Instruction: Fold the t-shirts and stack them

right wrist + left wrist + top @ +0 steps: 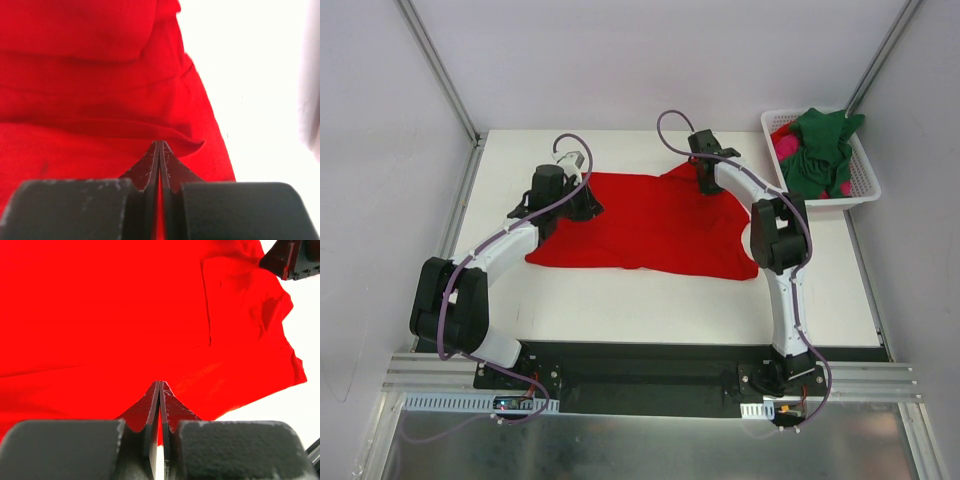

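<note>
Fingers (pixel 150 407) of the left gripper (pixel 159 385) are pressed flat together, with a thin line of red showing in the seam between them, but they are shut on nothing, well above the red shirt (pixel 100 315). The cloth fills nearly the whole left wrist view and hides the surface under it. A dark piece of the right gripper (pixel 292 257) is cut off by the top right corner of that view.

The right gripper (pixel 160 144) shows the same: its fingers (pixel 150 170) are closed tight, red shows behind the seam, and folds of cloth lie to the left. The white ground to the right is washed out.

From above, the red shirt (pixel 650 225) lies spread across the middle of the table (pixel 670 300), its near hem rumpled. The left gripper (pixel 582 200) sits at the shirt's far left corner and the right gripper (pixel 705 172) at its far right corner, where the cloth rises to a small peak. The left gripper's fingertips show, pointing right over the shirt.

At the far right of the table stands the basket (pixel 865 165). A green shirt (pixel 820 150) is bunched in it, covering most of a pink shirt (pixel 786 148).
</note>
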Tool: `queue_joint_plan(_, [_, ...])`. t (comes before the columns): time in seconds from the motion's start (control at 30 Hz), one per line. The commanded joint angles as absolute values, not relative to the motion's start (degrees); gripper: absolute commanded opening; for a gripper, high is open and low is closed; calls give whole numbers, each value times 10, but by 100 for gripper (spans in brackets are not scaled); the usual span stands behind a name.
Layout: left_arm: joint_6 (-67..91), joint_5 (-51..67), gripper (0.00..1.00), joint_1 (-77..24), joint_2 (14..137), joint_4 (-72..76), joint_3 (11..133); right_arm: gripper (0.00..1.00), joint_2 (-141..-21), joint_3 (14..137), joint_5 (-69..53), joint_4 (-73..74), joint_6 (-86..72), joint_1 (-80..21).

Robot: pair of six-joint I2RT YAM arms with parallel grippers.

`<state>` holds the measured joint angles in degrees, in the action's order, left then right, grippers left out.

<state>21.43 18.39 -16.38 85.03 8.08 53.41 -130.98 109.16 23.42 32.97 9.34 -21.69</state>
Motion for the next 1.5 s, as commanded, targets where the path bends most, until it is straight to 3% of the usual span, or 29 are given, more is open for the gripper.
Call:
queue_joint_plan(0.0, [200,184,0,-156,833,93,524,1,-1328,1146,243,350,100,-220])
queue_joint_plan(0.23, [197,185,0,-149,830,93,521,1,-1335,1164,213,338,90,-217])
queue_joint_plan(0.43, [193,184,0,-149,821,93,520,1,-1242,1064,205,252,94,-218])
queue_joint_plan(0.7, [211,207,0,-150,800,93,512,1,-1130,946,143,257,48,-221])
queue_joint_plan(0.8, [213,207,0,-151,777,93,499,8,-1071,877,130,233,37,-228])
queue_joint_plan(0.93, [206,188,0,-151,731,89,478,30,-1002,832,135,221,37,-239])
queue_joint_plan(1.13, [203,163,2,-150,671,76,445,54,-919,781,131,223,36,-241])
queue_joint_plan(1.27, [205,148,8,-150,636,71,421,63,-882,749,136,224,37,-241])
queue_joint_plan(1.47, [202,85,17,-149,614,49,399,66,-832,687,167,240,23,-241])
